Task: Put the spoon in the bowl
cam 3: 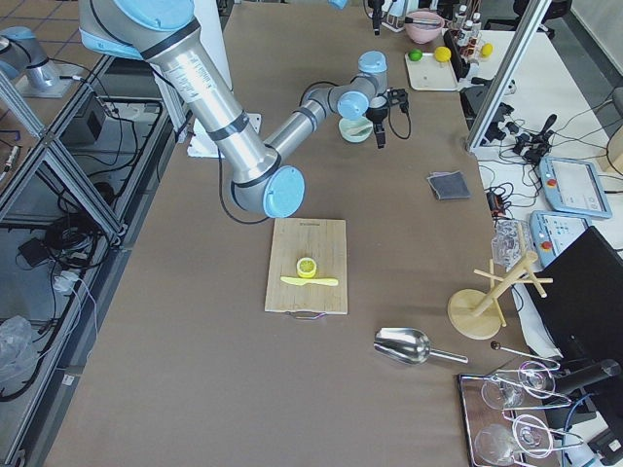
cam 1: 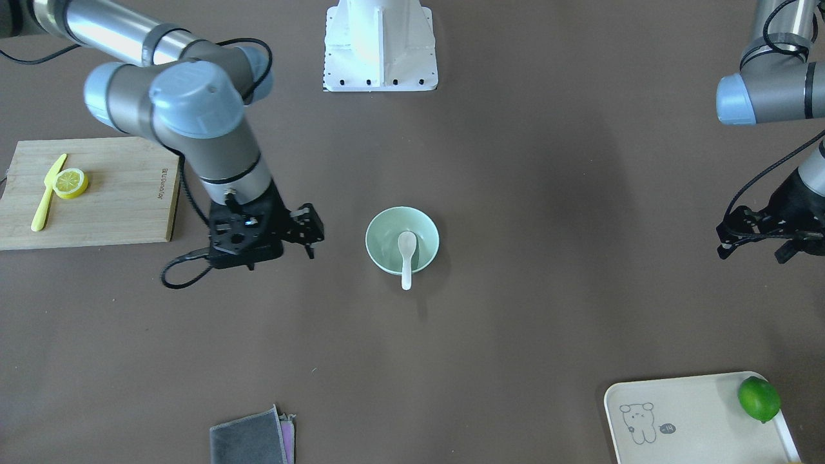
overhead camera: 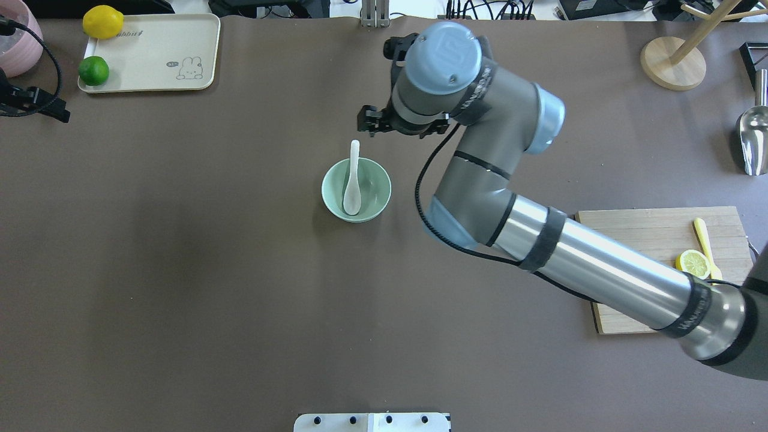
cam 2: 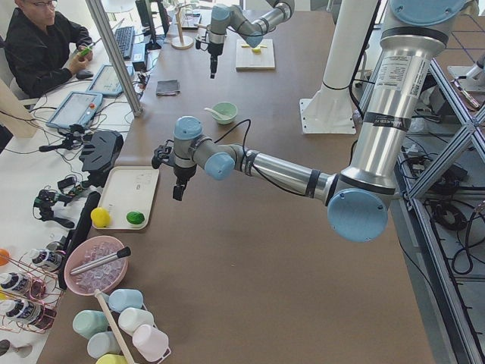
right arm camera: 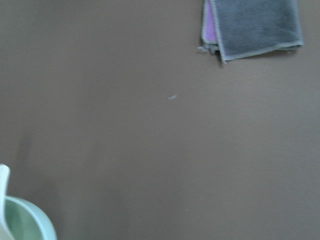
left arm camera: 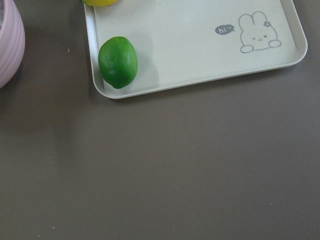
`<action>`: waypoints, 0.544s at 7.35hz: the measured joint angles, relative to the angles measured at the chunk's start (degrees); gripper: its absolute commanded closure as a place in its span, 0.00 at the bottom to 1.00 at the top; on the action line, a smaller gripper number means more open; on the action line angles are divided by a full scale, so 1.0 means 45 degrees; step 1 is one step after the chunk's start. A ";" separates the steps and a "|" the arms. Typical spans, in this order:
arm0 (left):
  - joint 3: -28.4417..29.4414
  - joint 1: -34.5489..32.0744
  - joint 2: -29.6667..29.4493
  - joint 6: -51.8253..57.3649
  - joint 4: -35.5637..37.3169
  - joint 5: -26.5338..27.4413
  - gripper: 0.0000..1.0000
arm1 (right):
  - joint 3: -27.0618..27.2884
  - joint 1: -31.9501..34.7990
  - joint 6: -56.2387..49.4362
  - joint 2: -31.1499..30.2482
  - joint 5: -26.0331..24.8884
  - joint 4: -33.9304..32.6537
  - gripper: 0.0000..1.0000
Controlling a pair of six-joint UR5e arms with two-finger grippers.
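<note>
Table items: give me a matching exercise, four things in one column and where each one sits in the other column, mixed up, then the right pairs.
Things
1. spoon
2. lime
3. lemon slice
4. grey cloth

Places
A. on the wooden board
B. on the bare table
C. scoop in the bowl, handle over its rim
D. on the cream tray

Pairs: 1-C, 2-D, 3-A, 4-B
</note>
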 measured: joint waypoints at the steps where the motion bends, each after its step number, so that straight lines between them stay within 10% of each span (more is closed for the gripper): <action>1: -0.0020 0.0000 0.0009 0.0002 -0.0004 0.0014 0.02 | 0.1318 0.1011 -0.1808 -0.1836 0.0778 -0.0223 0.00; 4: 0.0010 -0.0008 0.0103 0.0003 -0.0252 0.0024 0.02 | 0.2577 0.3979 -0.4635 -0.6090 0.2584 -0.0199 0.00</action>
